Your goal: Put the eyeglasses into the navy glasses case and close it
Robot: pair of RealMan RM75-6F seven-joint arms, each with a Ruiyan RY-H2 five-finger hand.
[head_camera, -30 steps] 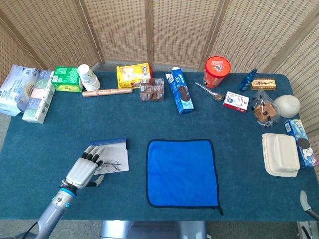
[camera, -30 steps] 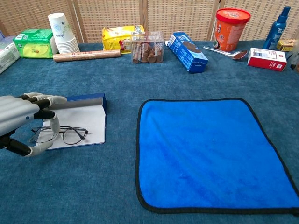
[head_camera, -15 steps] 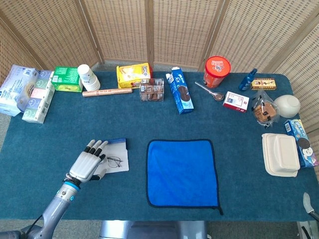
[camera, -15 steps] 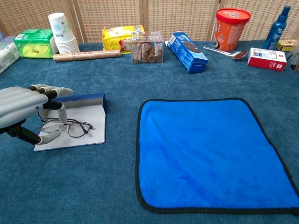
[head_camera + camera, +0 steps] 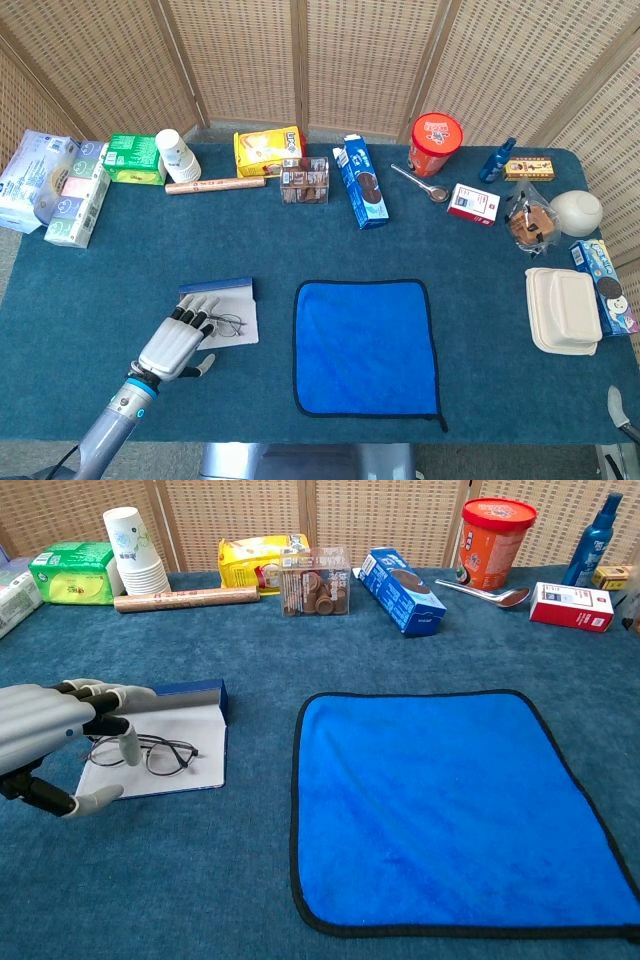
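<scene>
My left hand (image 5: 45,742) hangs over the left end of the open case (image 5: 185,730), on the left part of the counter (image 5: 150,250). My fingers (image 5: 115,695) are spread a little and reach out over the glasses (image 5: 140,750). One fingertip points down right by the left lens, but I cannot tell if it touches. My thumb sits lower, off the front edge of the case. I hold nothing.

The glasses lie flat on the pale inside of the case, near its left half. The navy lid stands up along the back edge.

A second ago the glasses lay closer to the front edge of the case. Now they sit a bit farther back, more in the middle. Half a second ago my hand was farther forward over the case, and now it has pulled back a little toward me.

The blue cloth (image 5: 365,345) lies flat just to the right of the case. My right hand shows only partly, at the right edge near the front.
</scene>
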